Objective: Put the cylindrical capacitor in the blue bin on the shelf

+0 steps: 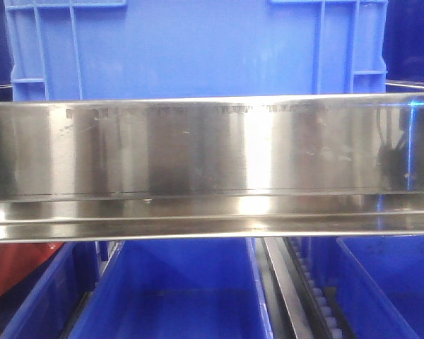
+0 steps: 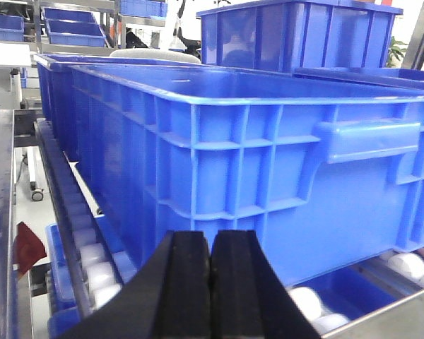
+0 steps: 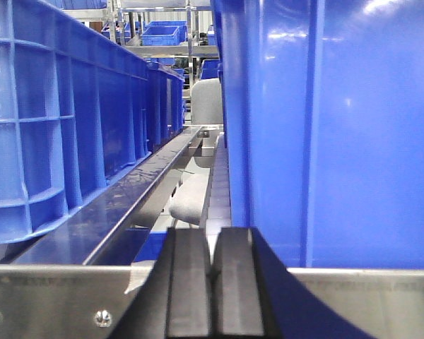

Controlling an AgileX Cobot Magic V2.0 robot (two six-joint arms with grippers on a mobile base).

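Note:
The shelf's brushed-steel front rail [image 1: 198,148] runs across the whole front view. A large blue bin [image 1: 198,49] stands on the level above it. No cylindrical capacitor shows in any view. Neither gripper shows in the front view. My left gripper [image 2: 211,236] is shut, with nothing visible between its black fingers. It points at the side wall of a long blue bin [image 2: 268,176] on white rollers [image 2: 92,261]. My right gripper [image 3: 212,233] is shut just in front of a steel rail [image 3: 56,296], facing the gap between two blue bins [image 3: 339,141].
Open blue bins [image 1: 177,296] sit below the rail, with a roller track [image 1: 318,296] between them and something red [image 1: 14,272] at the far left. A steel divider [image 3: 127,191] runs back beside the left bin [image 3: 49,120]. More blue bins [image 2: 304,35] stand behind.

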